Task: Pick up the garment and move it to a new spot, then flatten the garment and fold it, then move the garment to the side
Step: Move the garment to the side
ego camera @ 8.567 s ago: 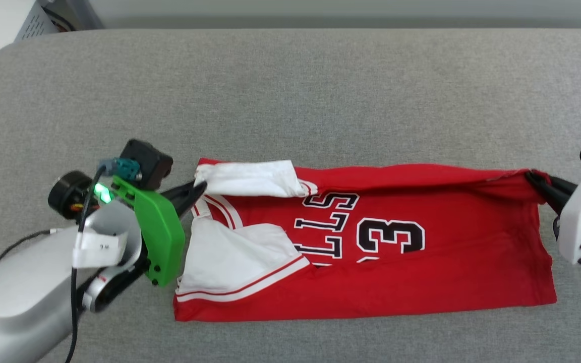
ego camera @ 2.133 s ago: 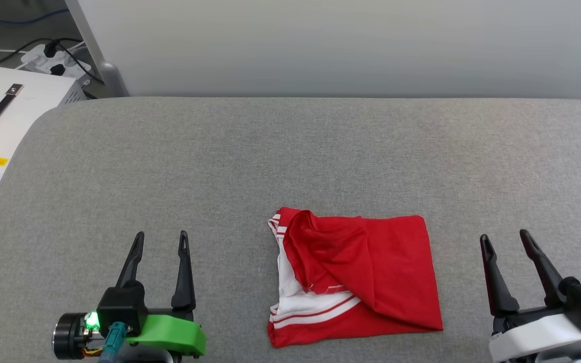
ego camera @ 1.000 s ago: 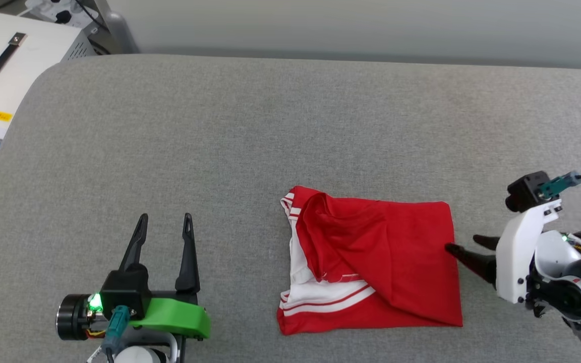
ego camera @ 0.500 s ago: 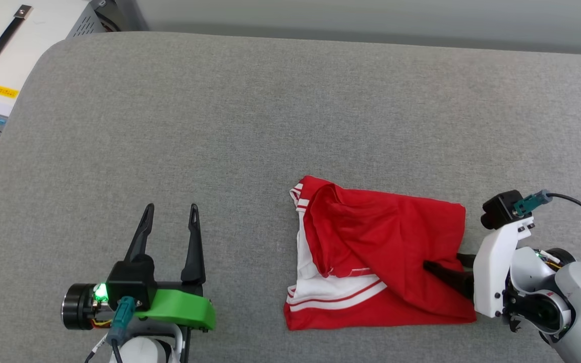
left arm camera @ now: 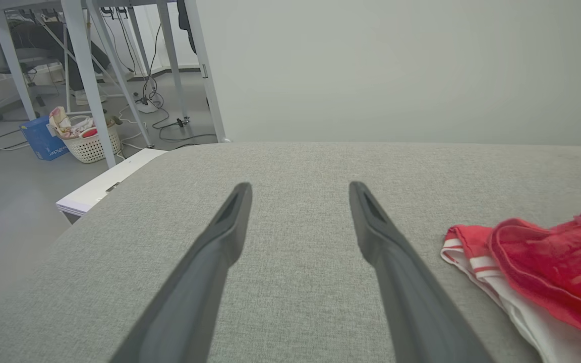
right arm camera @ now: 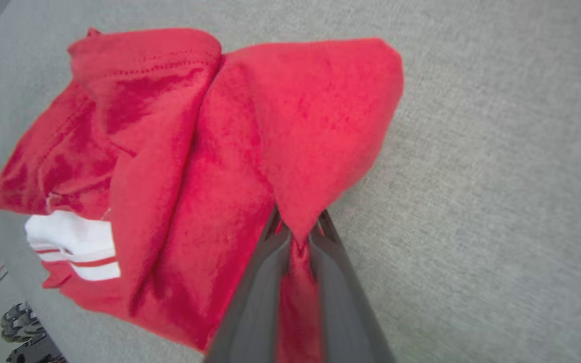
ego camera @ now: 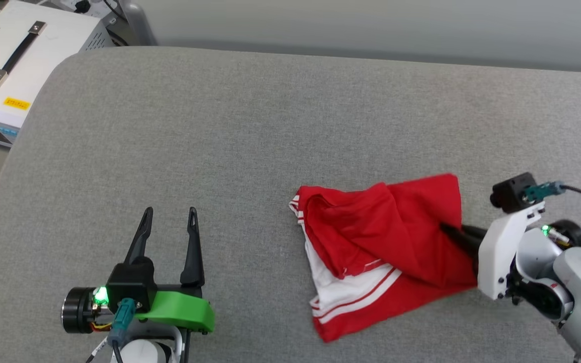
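The garment (ego camera: 381, 242), red with white striped trim showing at its near left, lies folded and bunched on the grey padded table (ego camera: 270, 126), right of centre. My right gripper (ego camera: 447, 229) comes in from the right and is shut on the garment's right edge, with red cloth pinched between its fingers. The right wrist view shows the garment (right arm camera: 194, 151) rising in a peak over my right gripper (right arm camera: 298, 222). My left gripper (ego camera: 169, 212) stands open at the near left, well apart from the cloth. In the left wrist view my left gripper (left arm camera: 298, 186) is over bare table, the garment (left arm camera: 547, 252) at the right.
A white box with a black handle (ego camera: 13, 55) sits off the table's far left corner. A pale wall runs along the far edge. On the floor beyond stand table legs, cables and a white basket (left arm camera: 89, 143).
My right gripper has pushed into the garment's right edge and shut on it. The cloth has bunched up and its near edge has swung askew. The head camera has shifted; the left arm has moved and its gripper has opened.
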Robot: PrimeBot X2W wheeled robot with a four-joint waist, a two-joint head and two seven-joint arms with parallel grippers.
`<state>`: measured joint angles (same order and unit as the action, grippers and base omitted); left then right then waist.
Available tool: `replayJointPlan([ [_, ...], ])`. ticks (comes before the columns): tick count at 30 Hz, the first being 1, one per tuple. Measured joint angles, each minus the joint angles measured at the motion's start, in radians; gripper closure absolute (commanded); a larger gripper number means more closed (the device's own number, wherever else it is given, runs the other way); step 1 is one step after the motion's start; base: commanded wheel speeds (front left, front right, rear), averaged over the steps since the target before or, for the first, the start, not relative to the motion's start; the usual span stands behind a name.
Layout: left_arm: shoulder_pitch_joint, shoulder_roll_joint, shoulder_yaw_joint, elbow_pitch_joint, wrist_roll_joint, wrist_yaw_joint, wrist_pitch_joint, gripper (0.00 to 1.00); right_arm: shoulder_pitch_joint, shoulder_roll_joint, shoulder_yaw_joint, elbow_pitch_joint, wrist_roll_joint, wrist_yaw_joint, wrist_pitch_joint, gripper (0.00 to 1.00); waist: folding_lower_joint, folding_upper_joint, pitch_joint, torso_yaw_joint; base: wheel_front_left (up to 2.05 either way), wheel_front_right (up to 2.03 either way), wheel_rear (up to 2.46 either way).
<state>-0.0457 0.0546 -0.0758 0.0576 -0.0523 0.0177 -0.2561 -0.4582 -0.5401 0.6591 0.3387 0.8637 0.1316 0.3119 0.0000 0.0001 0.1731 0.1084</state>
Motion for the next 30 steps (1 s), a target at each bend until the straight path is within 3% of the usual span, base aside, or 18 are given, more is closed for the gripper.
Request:
replayJointPlan([
  [8,0.026,0.000,0.013,-0.009,0.000,0.006,0.000,0.00,-0.055,-0.078,0.027,-0.106,-0.109,0.000,-0.071,1.00,0.0000,0.0000,-0.028,-0.038,0.00,0.00,0.00],
  [18,0.032,0.000,0.023,-0.038,0.002,0.008,0.000,0.00,-0.084,-0.156,0.006,-0.244,-0.166,0.000,-0.051,1.00,0.0000,0.0000,-0.021,-0.175,0.00,0.00,0.00],
  [24,0.014,0.005,0.040,-0.058,0.007,0.007,0.000,0.00,-0.084,-0.181,-0.052,-0.244,-0.168,0.000,-0.042,1.00,0.0000,0.0000,0.004,-0.273,0.00,0.00,0.00],
  [30,-0.035,0.016,0.042,-0.088,0.022,0.004,0.000,0.00,-0.088,-0.232,-0.155,-0.162,-0.197,0.000,-0.038,1.00,0.0000,0.0000,0.069,-0.335,0.00,0.00,0.00],
])
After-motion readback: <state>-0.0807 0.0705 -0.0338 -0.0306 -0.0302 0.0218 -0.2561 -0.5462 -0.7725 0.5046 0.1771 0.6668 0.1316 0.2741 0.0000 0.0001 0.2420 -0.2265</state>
